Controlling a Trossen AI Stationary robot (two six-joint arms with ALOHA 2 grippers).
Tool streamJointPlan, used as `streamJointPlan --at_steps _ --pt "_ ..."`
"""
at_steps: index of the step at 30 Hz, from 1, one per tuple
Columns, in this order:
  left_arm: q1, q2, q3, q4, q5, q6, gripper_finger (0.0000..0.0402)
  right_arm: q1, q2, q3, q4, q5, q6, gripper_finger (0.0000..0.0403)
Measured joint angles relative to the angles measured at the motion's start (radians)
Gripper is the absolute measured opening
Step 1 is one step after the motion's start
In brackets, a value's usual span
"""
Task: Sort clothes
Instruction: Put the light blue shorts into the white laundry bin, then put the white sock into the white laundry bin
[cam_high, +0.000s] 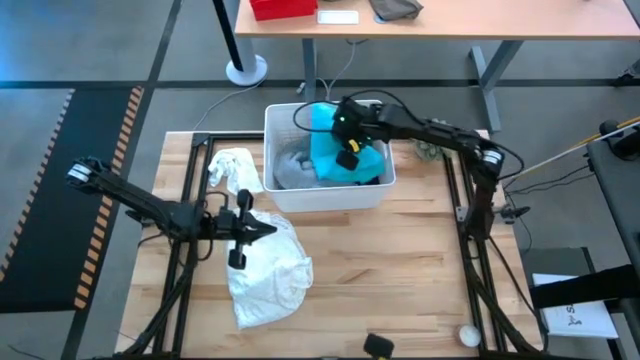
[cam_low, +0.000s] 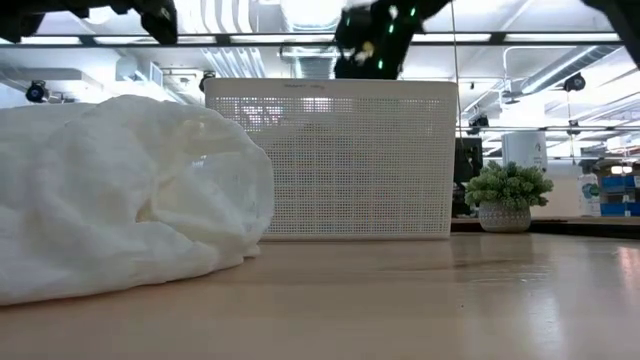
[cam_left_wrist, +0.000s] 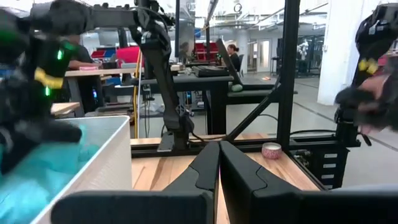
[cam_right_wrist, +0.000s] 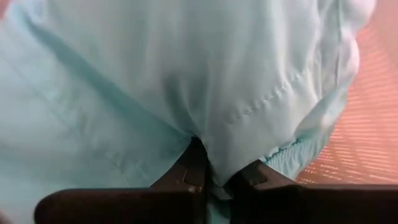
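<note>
Grey floor, 1 wooden desk, perhaps ceiling lights.

my two arms are dark, close to black, built of slim tubular links with chunkier joint housings. the left arm carries a small white marking near its shoulder end. the right arm has a yellow tag by the wrist, small green lights glowing on the housing, and a pale silvery joint near the base. thin black cables loop off it. my left gripper has smooth, matte black, wedge-shaped fingers; my right gripper shows the same dark fingers with angular stepped tips.
</note>
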Motion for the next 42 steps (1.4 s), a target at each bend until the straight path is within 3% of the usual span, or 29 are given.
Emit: streamJointPlan --at_steps 9,13,19,25,32,42 --pt "0.000 -0.204 0.000 -0.217 -0.005 0.009 0.0000 -0.058 0.118 -0.011 0.009 -0.081 -0.039 0.0010" --pt "0.000 -0.267 0.000 -0.322 -0.070 0.006 0.0000 -0.066 0.161 -0.011 0.013 -0.091 -0.048 0.0011" --pt "0.000 -0.312 0.000 -0.401 -0.091 -0.028 0.0000 -0.072 0.242 -0.011 0.039 -0.114 -0.059 0.0015" --pt "0.000 -0.317 0.000 -0.412 -0.106 -0.026 0.0000 -0.072 0.292 -0.010 0.047 -0.130 -0.058 0.0057" --pt "0.000 -0.318 0.000 -0.412 -0.107 -0.024 0.0000 -0.071 0.258 -0.011 0.041 -0.130 -0.049 0.0102" --pt "0.000 -0.322 0.000 -0.410 -0.108 -0.023 0.0000 -0.055 0.110 -0.012 0.040 -0.136 -0.048 0.0174"
